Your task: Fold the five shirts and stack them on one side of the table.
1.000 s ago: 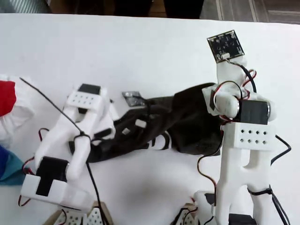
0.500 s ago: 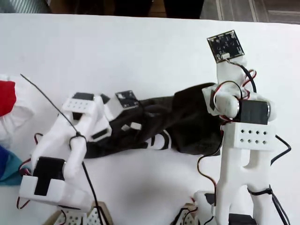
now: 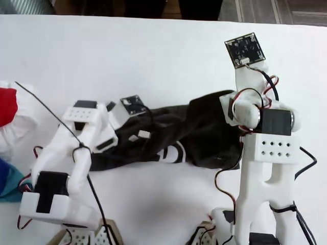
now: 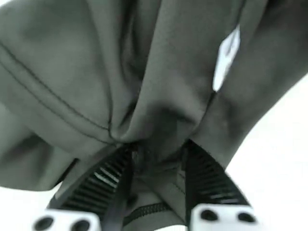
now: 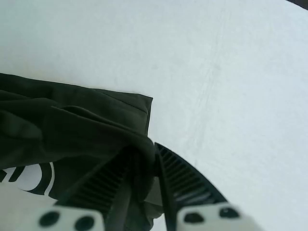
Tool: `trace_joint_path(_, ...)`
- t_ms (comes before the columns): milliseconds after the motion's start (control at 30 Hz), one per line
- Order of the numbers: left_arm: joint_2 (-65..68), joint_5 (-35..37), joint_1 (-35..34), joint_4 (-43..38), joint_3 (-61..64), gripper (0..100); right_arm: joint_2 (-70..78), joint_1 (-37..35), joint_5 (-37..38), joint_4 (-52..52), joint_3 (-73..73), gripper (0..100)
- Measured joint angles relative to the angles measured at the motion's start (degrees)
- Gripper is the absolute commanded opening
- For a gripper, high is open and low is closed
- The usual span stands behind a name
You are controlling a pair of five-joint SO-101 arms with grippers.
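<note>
The surface (image 3: 153, 51) is plain white and takes up nearly all of the high view. Along the top edge runs a thin strip of room: dark in the middle, grey flooring (image 3: 255, 9) at the upper right, something ribbed and metallic (image 3: 25, 5) at the upper left.

A black shirt (image 3: 204, 132) lies bunched across the middle of the frame, drawn out into a long band between the two arms. It is widest at centre right and narrows toward centre left.

The left pincer (image 4: 154, 154) is closed down on a gather of that shirt, with folds of dark cloth squeezed between its ribbed jaws. The right pincer (image 5: 149, 154) is likewise clamped on the shirt (close to a hemmed corner, with bare surface just beyond it).

As for writing, a small white tag (image 4: 226, 57) sits on the cloth near the left pincer, and nothing on it can be read. A curved white print (image 3: 176, 152) shows on the shirt's lower edge at mid-frame. It is folded over, so it cannot be read either.

At the left edge of the frame lies a heap of clothes (image 3: 20, 127), red on top, white beneath and teal lower down, well apart from the black shirt.
</note>
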Motion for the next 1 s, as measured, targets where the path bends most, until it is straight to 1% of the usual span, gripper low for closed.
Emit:
trace_joint_path(67, -0.1, 0.0, -0.5, 1.3, -1.3, 2, 0.0, 0.0, 0.0, 0.0, 0.0, 2.1)
trace_joint_path(167, -0.1, 0.0, -1.6, 5.8, -6.0, 3, 0.0, 0.0, 0.0, 0.0, 0.0, 2.1)
trace_joint_path(367, -0.1, 0.0, -1.8, 20.2, -20.8, 3, 0.0, 0.0, 0.0, -0.4, 0.0, 2.1)
trace_joint_path(467, 0.0, 0.0, -1.8, 26.5, -29.3, 3, 0.0, 0.0, 0.0, -3.6, 0.0, 2.1)
trace_joint_path(633, 0.0, 0.3, -2.3, 34.3, -44.2, 3, 0.2, 0.0, 0.0, -10.4, -1.3, 2.1)
trace_joint_path(700, 0.0, 1.6, -3.3, 36.4, -50.8, 3, 0.2, 0.0, 0.0, -10.8, -4.7, 2.1)
trace_joint_path(867, -0.1, 3.9, -7.9, 37.3, -66.0, 3, 0.2, 0.6, 0.0, -10.5, -18.7, 2.1)
trace_joint_path(1000, -3.7, 5.9, -10.8, 37.3, -73.8, 3, 0.2, 2.0, 0.0, -5.5, -32.7, 2.1)
